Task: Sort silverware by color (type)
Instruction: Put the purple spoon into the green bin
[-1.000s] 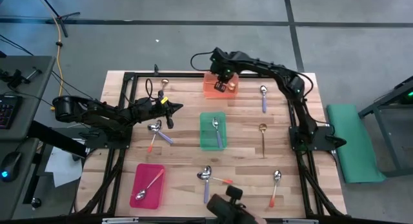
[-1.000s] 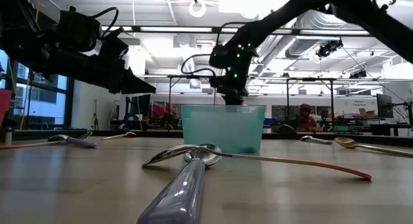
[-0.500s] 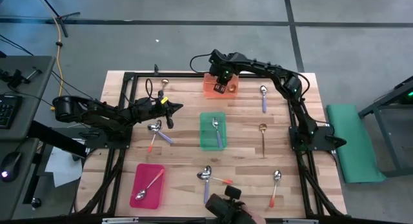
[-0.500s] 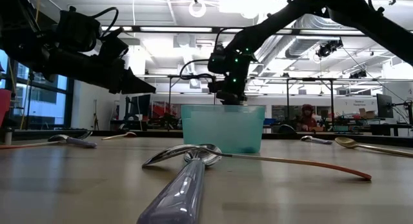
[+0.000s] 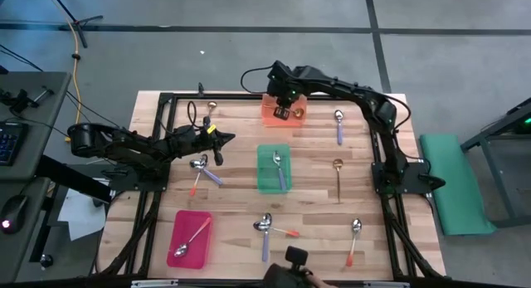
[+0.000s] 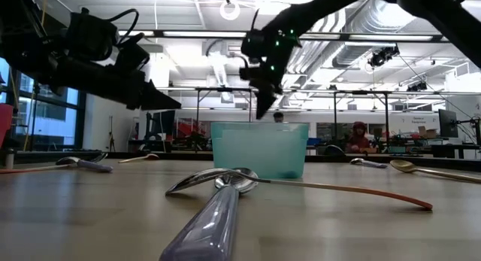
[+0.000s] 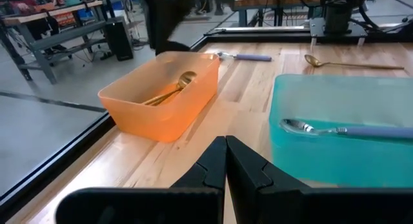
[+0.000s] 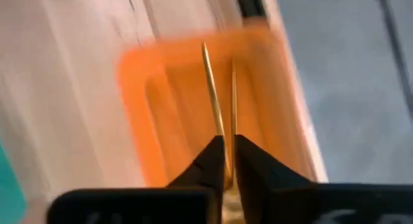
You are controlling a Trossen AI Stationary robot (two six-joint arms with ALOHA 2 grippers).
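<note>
The orange tray stands at the table's far middle. Gold spoons lie in it, a bowl leaning on its right wall. My right gripper hangs above this tray, pointing steeply down, fingers shut on nothing. The gold handles show below it. My left gripper waits shut at the table's left, above the wood. A purple-handled spoon lies in the green tray. An orange-handled spoon lies in the red tray.
Loose spoons lie on the wood: a purple one and a gold one on the right, an orange one at the near right, a purple and orange pair on the left, another pair near the front, a gold one far left.
My right gripper has risen from just above the orange tray's rim to well clear of it, drifting a little toward the table's left edge. The gold spoons stay in the tray. My left arm has kept still.
</note>
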